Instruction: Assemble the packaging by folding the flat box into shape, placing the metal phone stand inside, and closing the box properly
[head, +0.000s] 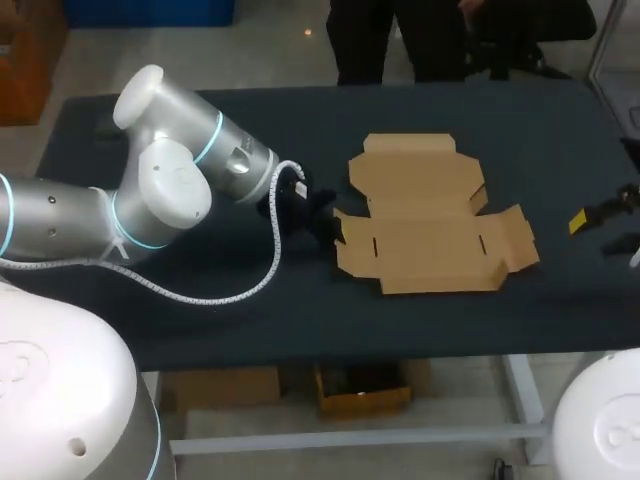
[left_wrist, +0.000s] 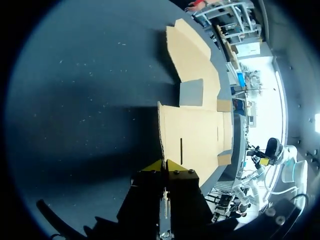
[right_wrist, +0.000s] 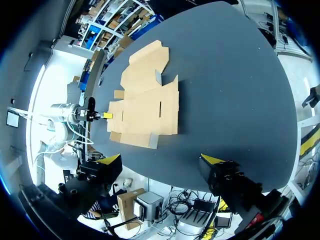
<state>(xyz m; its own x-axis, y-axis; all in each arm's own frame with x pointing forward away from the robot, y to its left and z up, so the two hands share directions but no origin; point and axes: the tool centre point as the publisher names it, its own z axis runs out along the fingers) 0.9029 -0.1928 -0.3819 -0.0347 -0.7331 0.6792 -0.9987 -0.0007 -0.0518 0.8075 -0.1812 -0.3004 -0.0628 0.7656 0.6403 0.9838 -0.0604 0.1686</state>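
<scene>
A flat, unfolded brown cardboard box (head: 430, 220) lies on the dark table, right of centre. My left gripper (head: 325, 222) is at the box's left edge. In the left wrist view its yellow tips (left_wrist: 164, 167) are pressed together on the thin edge of the box's (left_wrist: 200, 130) near side flap. The right wrist view shows the same box (right_wrist: 145, 107) ahead, with my left gripper (right_wrist: 106, 115) touching its far edge. My right gripper (head: 605, 232) stands open at the table's right edge, well away from the box and holding nothing (right_wrist: 162, 160). No phone stand is in view.
The dark table (head: 200, 130) has bare cloth around the box on all sides. A white coiled cable (head: 240, 295) from my left arm loops over the table near its front edge.
</scene>
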